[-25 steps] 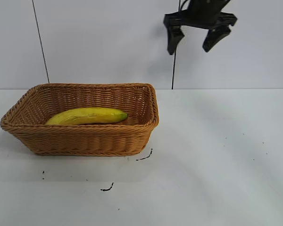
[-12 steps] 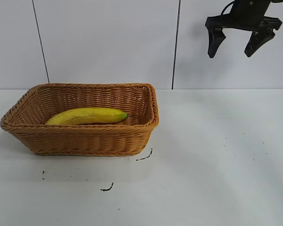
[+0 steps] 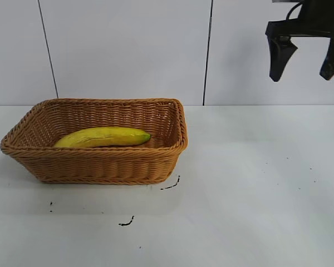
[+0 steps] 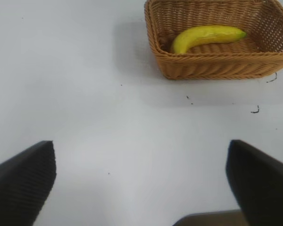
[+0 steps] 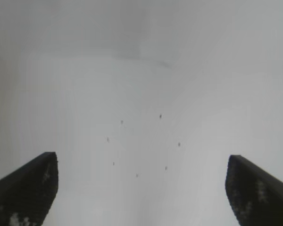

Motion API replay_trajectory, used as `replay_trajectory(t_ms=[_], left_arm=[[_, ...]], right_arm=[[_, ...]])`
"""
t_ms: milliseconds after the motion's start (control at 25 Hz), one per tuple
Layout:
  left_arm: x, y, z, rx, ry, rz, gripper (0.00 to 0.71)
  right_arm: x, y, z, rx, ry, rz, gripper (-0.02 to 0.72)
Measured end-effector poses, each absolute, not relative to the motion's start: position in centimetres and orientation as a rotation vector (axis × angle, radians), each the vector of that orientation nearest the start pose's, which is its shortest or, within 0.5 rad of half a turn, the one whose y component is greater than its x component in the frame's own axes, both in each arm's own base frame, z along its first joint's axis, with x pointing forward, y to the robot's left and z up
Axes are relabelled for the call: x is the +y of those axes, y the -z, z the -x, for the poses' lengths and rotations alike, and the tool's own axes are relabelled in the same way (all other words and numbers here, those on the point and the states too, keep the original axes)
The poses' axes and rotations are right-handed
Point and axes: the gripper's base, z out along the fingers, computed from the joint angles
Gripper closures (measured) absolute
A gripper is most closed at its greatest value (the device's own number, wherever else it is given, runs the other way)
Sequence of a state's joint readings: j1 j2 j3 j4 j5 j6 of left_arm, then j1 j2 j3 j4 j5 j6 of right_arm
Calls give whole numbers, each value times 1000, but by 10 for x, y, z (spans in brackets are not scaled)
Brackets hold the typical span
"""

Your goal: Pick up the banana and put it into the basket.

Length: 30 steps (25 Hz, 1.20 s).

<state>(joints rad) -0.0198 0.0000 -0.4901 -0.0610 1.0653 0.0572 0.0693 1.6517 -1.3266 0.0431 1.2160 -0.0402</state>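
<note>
The banana (image 3: 103,137) lies inside the basket (image 3: 94,164), centre left. Right gripper (image 3: 306,58), upper right, jaws spread, empty: retract clear, avoiding the basket rim.

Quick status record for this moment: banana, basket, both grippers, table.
banana: lying inside the basket, greenish tip toward the right arm's side
basket: on the table, toward the left arm's side, upright
right gripper: open, empty, high above the table, well clear of the basket
left gripper: open, empty, over bare table, basket farther off in its wrist view
table: white, a few small dark marks in front of the basket
task state: banana already in the basket
</note>
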Motion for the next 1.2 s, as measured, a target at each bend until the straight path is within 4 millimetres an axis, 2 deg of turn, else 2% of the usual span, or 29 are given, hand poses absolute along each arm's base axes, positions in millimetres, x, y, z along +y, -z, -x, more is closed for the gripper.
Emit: replay_trajectory(t_ms=[320, 560, 640, 720, 760, 880, 1200], left_arm=[[-5, -274, 4, 2056, 50, -82, 15], [-5, -274, 4, 2056, 50, -82, 15], [-5, -274, 4, 2056, 50, -82, 15], [-5, -274, 4, 2056, 50, -82, 15], [-5, -274, 4, 2056, 50, -82, 15], [-5, -274, 4, 2056, 50, -82, 15], [-5, -274, 4, 2056, 50, -82, 15]], right_arm=[[18, -278, -213, 3008, -64, 168, 14], [14, -275, -147, 2832, -61, 169, 14], [13, -274, -139, 2791, -60, 166, 14], [12, -271, -121, 2703, -59, 160, 14], [11, -268, -106, 2628, -58, 156, 14], [9, -265, -83, 2536, -58, 156, 14], [7, -276, -51, 2347, -63, 151, 14]])
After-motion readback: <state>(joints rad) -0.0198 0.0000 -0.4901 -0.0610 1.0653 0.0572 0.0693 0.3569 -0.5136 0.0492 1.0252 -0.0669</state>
